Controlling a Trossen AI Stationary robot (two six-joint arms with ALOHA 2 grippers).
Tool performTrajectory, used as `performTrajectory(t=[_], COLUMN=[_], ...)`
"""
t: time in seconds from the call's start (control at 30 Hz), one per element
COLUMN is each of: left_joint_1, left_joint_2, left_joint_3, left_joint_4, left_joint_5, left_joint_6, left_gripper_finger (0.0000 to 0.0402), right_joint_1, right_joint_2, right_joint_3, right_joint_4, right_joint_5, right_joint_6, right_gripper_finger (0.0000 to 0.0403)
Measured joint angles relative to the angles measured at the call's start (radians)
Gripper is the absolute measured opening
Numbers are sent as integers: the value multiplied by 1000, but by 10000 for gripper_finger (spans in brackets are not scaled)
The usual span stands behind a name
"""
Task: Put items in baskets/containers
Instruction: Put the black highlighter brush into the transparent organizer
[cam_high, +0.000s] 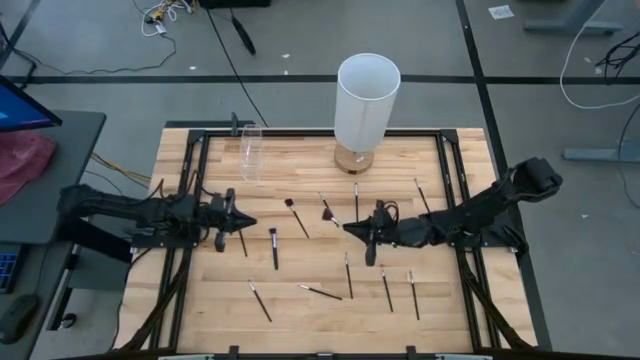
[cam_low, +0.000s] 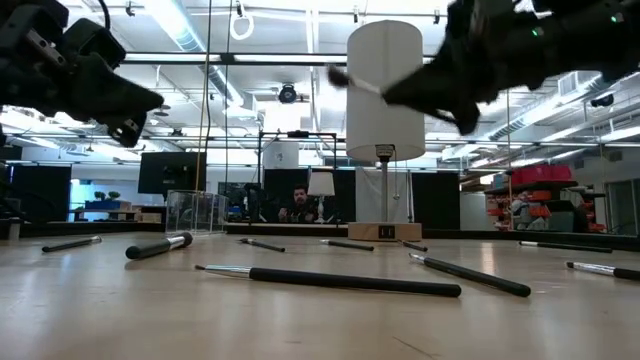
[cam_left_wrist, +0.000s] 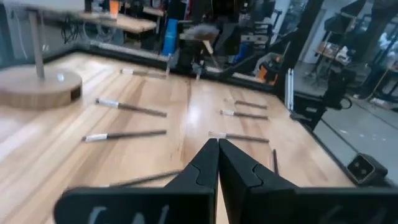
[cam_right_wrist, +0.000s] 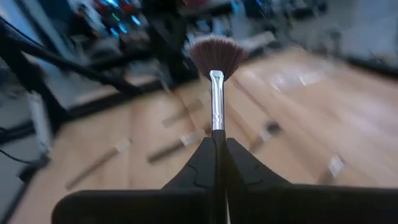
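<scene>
right gripper (cam_right_wrist: 217, 142) pinching fan brush (cam_right_wrist: 216, 74) by stiff, dark handle (soft bristles forward); left gripper (cam_left_wrist: 217, 149) pressed together, empty.

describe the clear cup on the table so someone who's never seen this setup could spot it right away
Find the tall white lamp at the table's far edge. Just to its left, toward the left arm's side, stands the clear cup, upright near the black frame. It is the only see-through, standing thing; the brushes on the table all lie flat and dark.
</scene>
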Motion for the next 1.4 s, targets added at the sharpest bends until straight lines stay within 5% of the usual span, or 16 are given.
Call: performTrajectory(t=[0.23, 0.47, 0.67, 1.0, 1.13, 1.4], left_joint_1=[-10, -9, -9, -9, -6, 2], left_joint_2=[259, 533, 785, 1161, 1206, 1242], left_joint_3=[0, 0, 63, 355, 388, 478], left_joint_4=[267, 637, 842, 1076, 1208, 1199], left_joint_5=[-65, -65, -35, 91, 111, 176], left_joint_6=[49, 50, 68, 221, 232, 224], left_gripper_finger=[41, 174, 253, 249, 249, 248], right_joint_1=[-34, -54, -78, -98, -94, -94], right_joint_2=[141, 311, 390, 410, 410, 410], right_joint_3=[1, 18, 119, 207, 207, 207], right_joint_4=[321, 636, 697, 693, 693, 695], right_joint_5=[-100, -166, -288, -378, -378, -378], right_joint_6=[-105, -161, -203, -279, -280, -298], right_gripper_finger=[6, 6, 6, 8, 9, 10])
